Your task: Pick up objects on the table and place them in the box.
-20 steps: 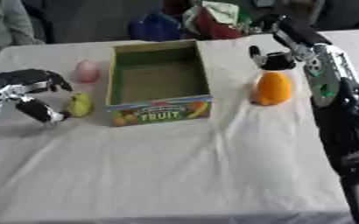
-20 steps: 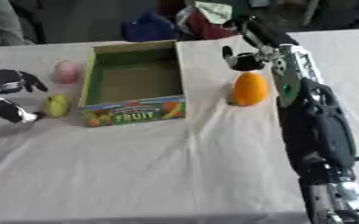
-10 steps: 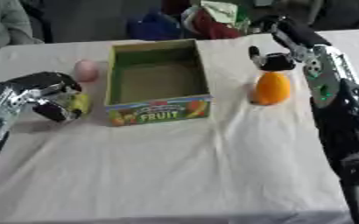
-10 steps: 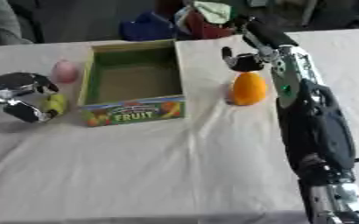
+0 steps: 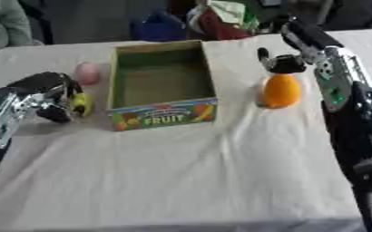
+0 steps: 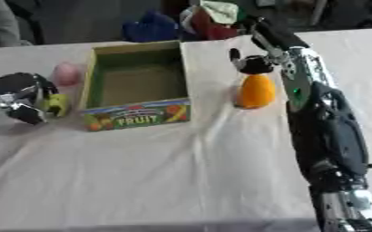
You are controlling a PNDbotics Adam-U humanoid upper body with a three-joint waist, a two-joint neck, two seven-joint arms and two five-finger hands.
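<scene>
Green inside and empty, the cardboard fruit box (image 5: 160, 86) awaits everything: the left robot hand (image 5: 48, 93) curls round the small yellow fruit (image 5: 80, 103) beside it, the pink round fruit (image 5: 86, 72) lies farther, and the right robot hand (image 5: 281, 63), fingers apparently curled, tops the orange fruit (image 5: 281, 90) on the white-clothed worktop (image 5: 189, 172).

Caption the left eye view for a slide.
Left hand closes on the yellow fruit beside the empty box; right hand tops the orange.

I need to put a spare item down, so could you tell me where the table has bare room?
The white tablecloth is bare in front of the green cardboard fruit box. It is crowded left of the box, where the left hand meets the yellow-green fruit near the pink fruit.
</scene>
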